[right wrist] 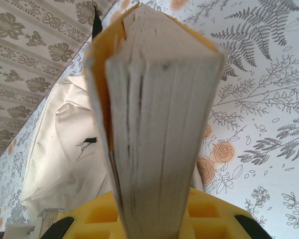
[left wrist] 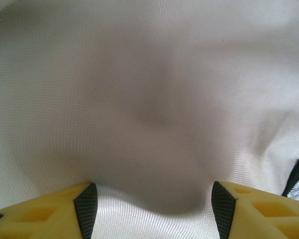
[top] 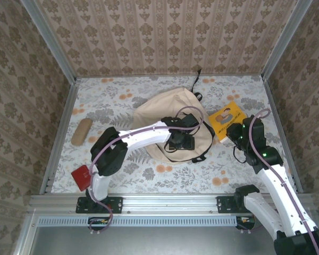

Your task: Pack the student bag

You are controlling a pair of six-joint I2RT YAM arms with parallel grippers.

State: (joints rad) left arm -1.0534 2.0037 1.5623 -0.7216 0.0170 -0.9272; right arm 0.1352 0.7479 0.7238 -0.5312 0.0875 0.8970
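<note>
My left gripper (left wrist: 149,206) sits jaws apart against the student bag (left wrist: 149,89); my right gripper (right wrist: 152,224) is clamped on a yellow book (right wrist: 159,114).

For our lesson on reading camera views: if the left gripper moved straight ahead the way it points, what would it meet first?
The large cream fabric backpack: its cloth lies directly ahead of the left gripper, seemingly very close.

Floral tabletop (top: 149,175): bag (top: 159,111) in the middle, tan case (top: 82,131) far left, red square (top: 81,177) near-left. Yellow book (top: 226,119) beside the bag; unclear whether it rests.
</note>
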